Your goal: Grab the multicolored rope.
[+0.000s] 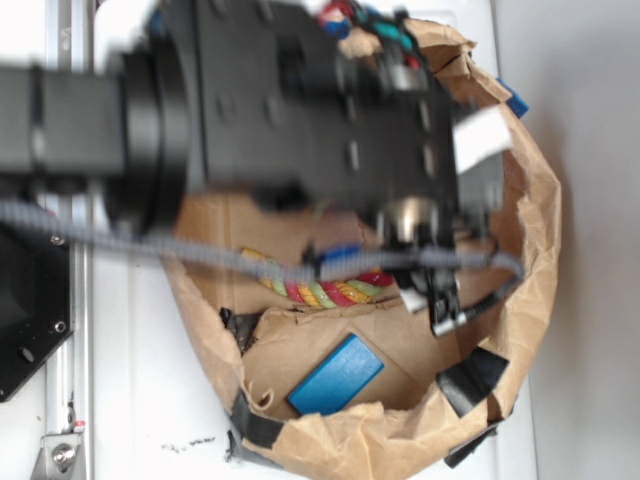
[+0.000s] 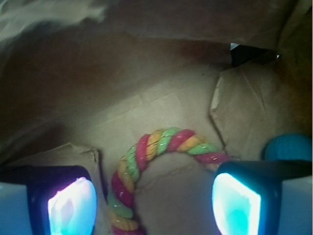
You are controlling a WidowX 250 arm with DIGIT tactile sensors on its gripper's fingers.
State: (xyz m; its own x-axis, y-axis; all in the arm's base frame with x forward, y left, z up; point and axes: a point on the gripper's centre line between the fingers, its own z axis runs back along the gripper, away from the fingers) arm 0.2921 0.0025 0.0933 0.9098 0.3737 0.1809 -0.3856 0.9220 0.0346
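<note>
The multicolored rope (image 2: 146, 156), twisted from red, yellow and green strands, lies curved on the brown paper floor of the bag. In the wrist view it arcs between my two fingers, touching neither. My gripper (image 2: 154, 205) is open, its pads (image 2: 72, 205) glowing at the bottom corners. In the exterior view the rope (image 1: 325, 290) shows under the grey cable, mostly hidden by the black arm; the gripper (image 1: 432, 280) hangs just right of it inside the bag.
A brown paper bag (image 1: 535, 210) with black tape walls in the work area. A blue block (image 1: 337, 376) lies near its front rim. In the wrist view a blue ball (image 2: 288, 147) sits right of the rope. The grey braided cable (image 1: 150, 245) crosses the bag.
</note>
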